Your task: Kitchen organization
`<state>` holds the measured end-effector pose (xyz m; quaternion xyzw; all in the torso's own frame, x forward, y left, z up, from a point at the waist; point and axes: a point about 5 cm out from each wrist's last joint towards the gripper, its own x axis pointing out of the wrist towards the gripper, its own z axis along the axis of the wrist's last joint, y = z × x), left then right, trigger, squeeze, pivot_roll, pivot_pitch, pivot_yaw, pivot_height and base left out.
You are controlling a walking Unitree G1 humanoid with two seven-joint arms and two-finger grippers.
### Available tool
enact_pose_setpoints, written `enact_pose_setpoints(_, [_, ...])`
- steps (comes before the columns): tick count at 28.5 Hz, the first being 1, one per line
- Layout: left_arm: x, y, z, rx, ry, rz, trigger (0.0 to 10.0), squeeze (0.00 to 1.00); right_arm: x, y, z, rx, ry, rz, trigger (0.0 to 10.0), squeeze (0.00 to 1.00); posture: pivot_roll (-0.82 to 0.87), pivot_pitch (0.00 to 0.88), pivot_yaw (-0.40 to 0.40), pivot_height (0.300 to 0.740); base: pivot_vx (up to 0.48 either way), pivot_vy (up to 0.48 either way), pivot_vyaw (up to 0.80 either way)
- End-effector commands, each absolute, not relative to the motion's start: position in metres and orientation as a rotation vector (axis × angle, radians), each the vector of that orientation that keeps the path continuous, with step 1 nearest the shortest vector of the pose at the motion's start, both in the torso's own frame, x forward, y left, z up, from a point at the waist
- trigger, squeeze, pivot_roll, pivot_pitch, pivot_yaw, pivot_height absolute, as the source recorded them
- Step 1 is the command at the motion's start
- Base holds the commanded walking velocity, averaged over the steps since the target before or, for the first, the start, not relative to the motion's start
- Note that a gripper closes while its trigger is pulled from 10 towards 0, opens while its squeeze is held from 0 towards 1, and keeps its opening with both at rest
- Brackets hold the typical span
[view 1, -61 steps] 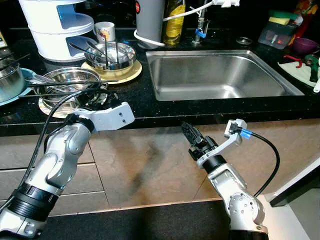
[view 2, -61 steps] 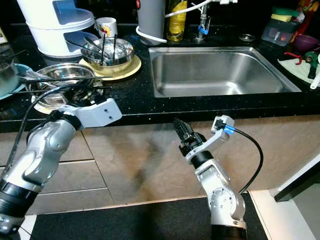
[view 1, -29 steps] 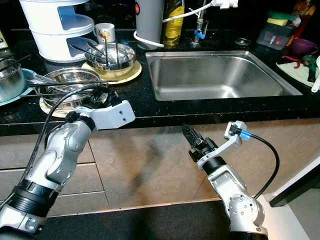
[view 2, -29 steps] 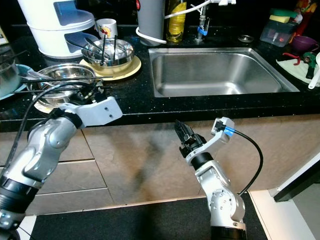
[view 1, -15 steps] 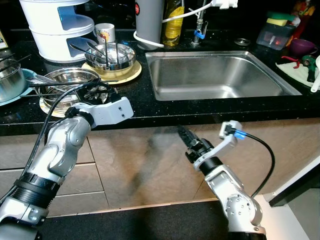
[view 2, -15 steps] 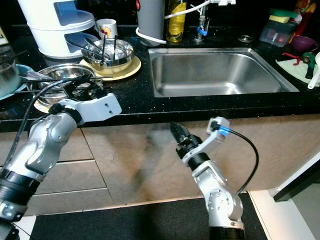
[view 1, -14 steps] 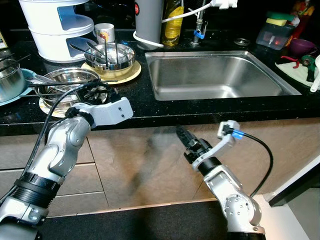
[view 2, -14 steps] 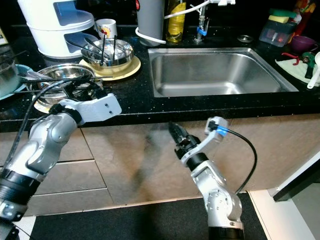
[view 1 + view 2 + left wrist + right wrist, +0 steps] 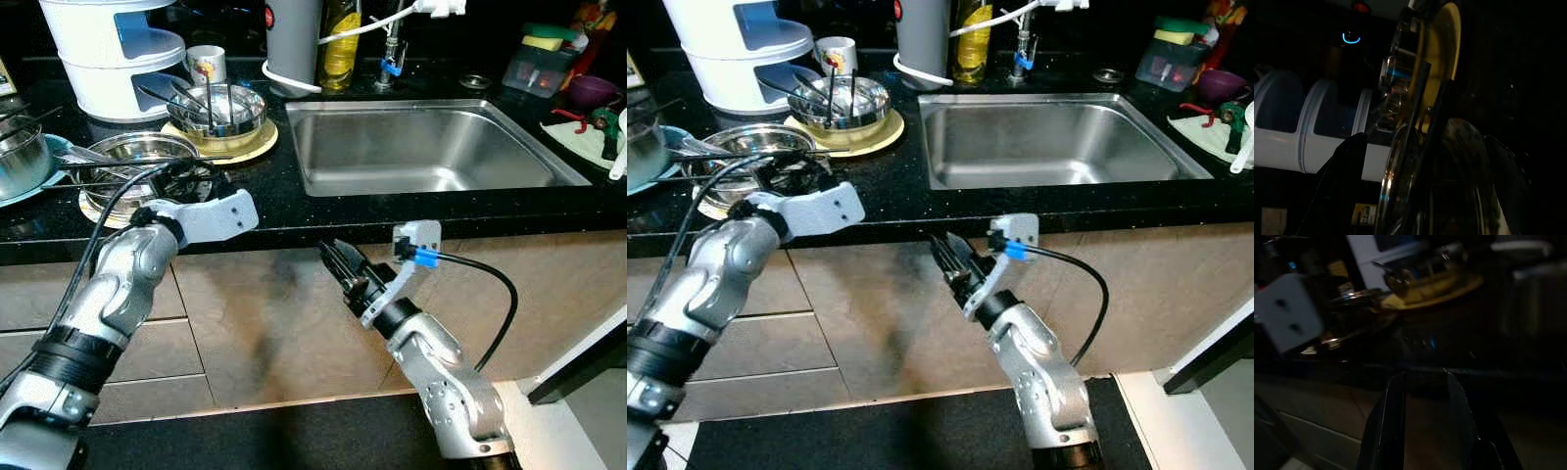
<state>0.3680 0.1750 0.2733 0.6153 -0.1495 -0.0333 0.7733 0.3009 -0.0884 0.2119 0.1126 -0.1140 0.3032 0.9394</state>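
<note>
Left eye view: the right gripper (image 9: 333, 257), fingers slightly apart, is pointing forward under the desk (image 9: 294, 211); the left gripper (image 9: 186, 181) is reaching at the bowl (image 9: 137, 162), fingers hard to make out.

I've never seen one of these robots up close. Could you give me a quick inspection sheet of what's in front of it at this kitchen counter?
Surface: black speckled counter with an empty steel sink.
Job's things: steel bowl with utensils across it on a pale plate; behind it a second steel bowl holding utensils on a yellow plate.
Clutter: white stacked appliance, mug, oil bottle, items on the counter right of the sink.
Grippers: left gripper at the near bowl's rim, fingers open; right gripper below the counter edge before the cabinet, fingers slightly apart.
Cables: black cable looping from the right wrist; black cable along the left arm.
Surroundings: tan cabinet fronts, dark floor.
</note>
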Motion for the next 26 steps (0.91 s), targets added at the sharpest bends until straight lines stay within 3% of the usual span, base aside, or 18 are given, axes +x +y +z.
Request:
enact_pose_setpoints(1, [0.369,0.1756,0.2698,1.362,-0.314,-0.082,10.0,0.0,0.2983,-0.0872,0.2162,0.173,-0.266,0.632,10.0,0.0,-0.08,0.189,-0.03,0.74,0.0,0.0,0.0])
enact_pose_setpoints(5, [0.3692,0.1753,0.27,1.364,-0.316,-0.09,10.0,0.0,0.2958,-0.0825,0.2159,0.023,-0.276,0.669,10.0,0.0,-0.08,0.191,-0.028,0.74,0.0,0.0,0.0])
enact_pose_setpoints(11, [0.3696,0.1741,0.2695,1.36,-0.318,-0.101,10.0,0.0,0.2949,-0.081,0.2149,-0.002,-0.286,0.672,10.0,0.0,-0.08,0.191,-0.028,0.74,0.0,0.0,0.0])
enact_pose_setpoints(12, [0.3695,0.1737,0.2695,1.356,-0.317,-0.106,8.9,0.0,0.2948,-0.0808,0.2145,-0.005,-0.288,0.671,10.0,0.0,-0.08,0.191,-0.028,0.74,0.0,0.0,0.0])
enact_pose_setpoints(13, [0.3689,0.1731,0.2692,1.355,-0.318,-0.112,4.1,0.0,0.2946,-0.0807,0.2138,-0.007,-0.288,0.67,10.0,0.0,-0.08,0.182,-0.029,0.74,0.0,0.0,0.0])
enact_pose_setpoints(14, [0.3676,0.1724,0.2687,1.354,-0.318,-0.121,2.4,0.0,0.2943,-0.0806,0.2125,-0.011,-0.288,0.669,10.0,0.0,-0.08,0.179,-0.028,0.74,0.0,0.0,0.0])
enact_pose_setpoints(15, [0.3676,0.1724,0.2687,1.354,-0.318,-0.121,2.4,0.0,0.2943,-0.0806,0.2125,-0.011,-0.288,0.669,10.0,0.0,-0.08,0.179,-0.028,0.74,0.0,0.0,0.0])
enact_pose_setpoints(16, [0.3667,0.1719,0.2687,1.356,-0.319,-0.122,3.5,0.0,0.2942,-0.0805,0.2117,-0.016,-0.288,0.668,10.0,0.0,-0.08,0.177,-0.028,0.74,0.0,0.0,0.0])
enact_pose_setpoints(17, [0.3667,0.1719,0.2687,1.356,-0.319,-0.122,3.5,0.0,0.2942,-0.0805,0.2117,-0.016,-0.288,0.668,10.0,0.0,-0.08,0.177,-0.028,0.74,0.0,0.0,0.0])
enact_pose_setpoints(18, [0.366,0.1715,0.2686,1.357,-0.32,-0.123,7.4,0.0,0.2941,-0.0805,0.2113,-0.016,-0.287,0.668,10.0,0.0,-0.08,0.174,-0.028,0.74,0.0,0.0,0.0])
enact_pose_setpoints(20, [0.3653,0.1709,0.2681,1.349,-0.318,-0.132,7.4,0.0,0.2941,-0.0805,0.2107,-0.016,-0.286,0.667,10.0,0.0,-0.08,0.174,-0.028,0.74,0.0,0.0,0.0])
enact_pose_setpoints(21, [0.3646,0.17,0.2676,1.344,-0.318,-0.138,0.5,0.0,0.2942,-0.0804,0.2101,-0.015,-0.283,0.666,10.0,0.0,-0.08,0.174,-0.028,0.74,0.0,0.0,0.0])
enact_pose_setpoints(22, [0.3639,0.1695,0.2672,1.344,-0.32,-0.138,0.0,0.0,0.2941,-0.0803,0.2094,-0.014,-0.281,0.666,10.0,0.0,-0.08,0.17,-0.028,0.74,0.0,0.0,0.0])
enact_pose_setpoints(24, [0.3639,0.1695,0.2672,1.344,-0.32,-0.138,0.0,0.0,0.2941,-0.0803,0.2094,-0.014,-0.281,0.666,10.0,0.0,-0.08,0.17,-0.028,0.74,0.0,0.0,0.0])
enact_pose_setpoints(25, [0.3634,0.1692,0.2672,1.349,-0.323,-0.13,2.7,0.0,0.294,-0.0802,0.2089,-0.013,-0.28,0.665,10.0,0.0,-0.08,0.17,-0.028,0.74,0.0,0.0,0.0])
enact_pose_setpoints(26, [0.3634,0.1692,0.2672,1.349,-0.323,-0.13,2.7,0.0,0.294,-0.0802,0.2089,-0.013,-0.28,0.665,10.0,0.0,-0.08,0.17,-0.028,0.74,0.0,0.0,0.0])
